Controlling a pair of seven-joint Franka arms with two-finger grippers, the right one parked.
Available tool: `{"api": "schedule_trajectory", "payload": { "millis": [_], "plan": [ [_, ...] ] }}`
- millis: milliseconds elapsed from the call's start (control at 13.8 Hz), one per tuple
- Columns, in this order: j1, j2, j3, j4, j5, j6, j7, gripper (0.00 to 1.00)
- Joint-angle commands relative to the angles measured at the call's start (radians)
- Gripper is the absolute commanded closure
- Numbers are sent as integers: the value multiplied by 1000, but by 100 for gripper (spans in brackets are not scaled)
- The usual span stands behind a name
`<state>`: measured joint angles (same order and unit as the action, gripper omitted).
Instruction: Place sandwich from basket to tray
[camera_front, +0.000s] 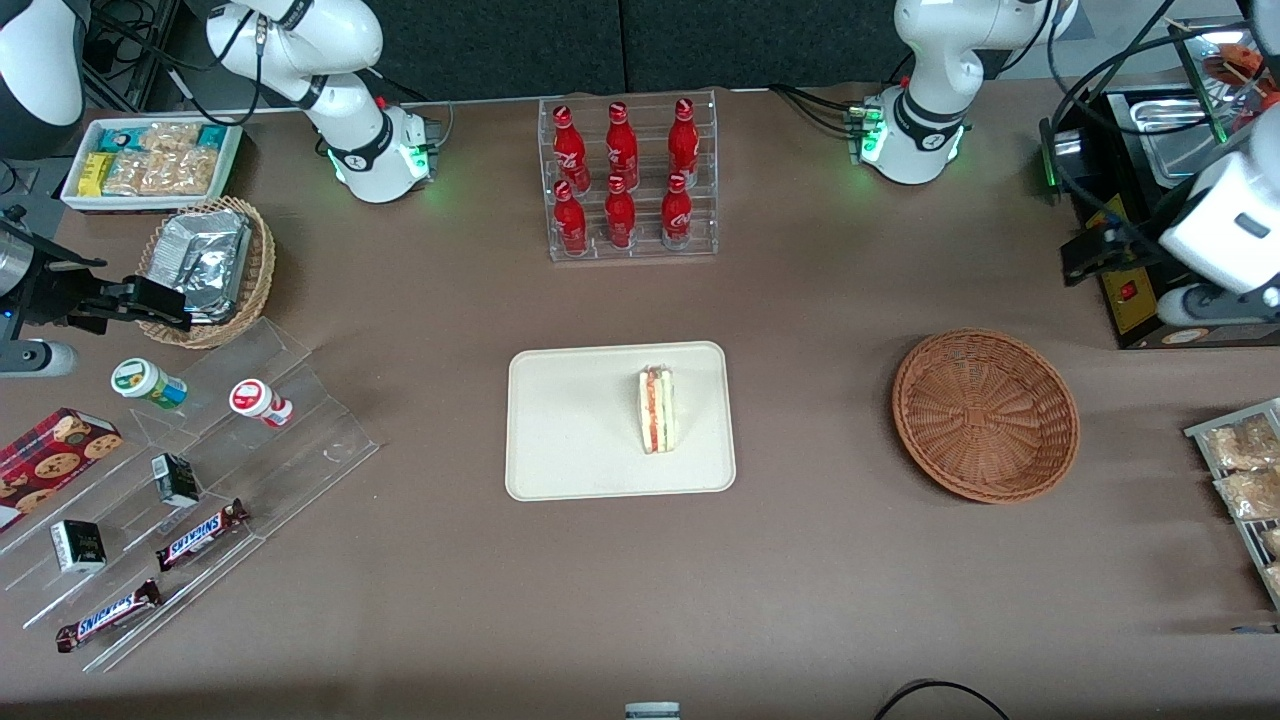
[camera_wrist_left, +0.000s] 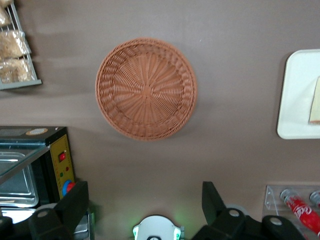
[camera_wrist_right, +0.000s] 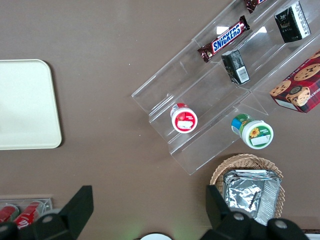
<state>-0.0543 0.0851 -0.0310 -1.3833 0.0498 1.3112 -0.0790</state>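
The sandwich (camera_front: 657, 410), a white-bread wedge with red-orange and green layers on its cut edge, lies on the cream tray (camera_front: 570, 420) in the middle of the table. Only an edge of the sandwich (camera_wrist_left: 315, 102) and one end of the tray (camera_wrist_left: 297, 100) reach the left wrist view. The reddish-brown wicker basket (camera_front: 985, 415) stands empty beside the tray, toward the working arm's end. My gripper (camera_front: 1085, 258) hovers high, farther from the front camera than the basket (camera_wrist_left: 146, 89), next to the black oven. My gripper (camera_wrist_left: 145, 192) is open with nothing between its fingers.
A black oven (camera_front: 1150, 200) stands at the working arm's end. A wire rack of snack bags (camera_front: 1240, 470) lies nearer the camera. A clear rack of cola bottles (camera_front: 630, 180) stands farther back than the tray. A stepped display (camera_front: 200, 480) and a foil-packet basket (camera_front: 205, 265) are at the parked arm's end.
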Motion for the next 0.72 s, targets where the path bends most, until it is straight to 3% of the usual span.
{"api": "schedule_trajectory", "payload": {
  "millis": [0,217,651],
  "plan": [
    [-9,-100,43,-126,-40,6,27,0],
    [-10,-143,48,-174,-47,23,27,0],
    [-10,-102,48,-109,-45,48,28,0]
  ]
}}
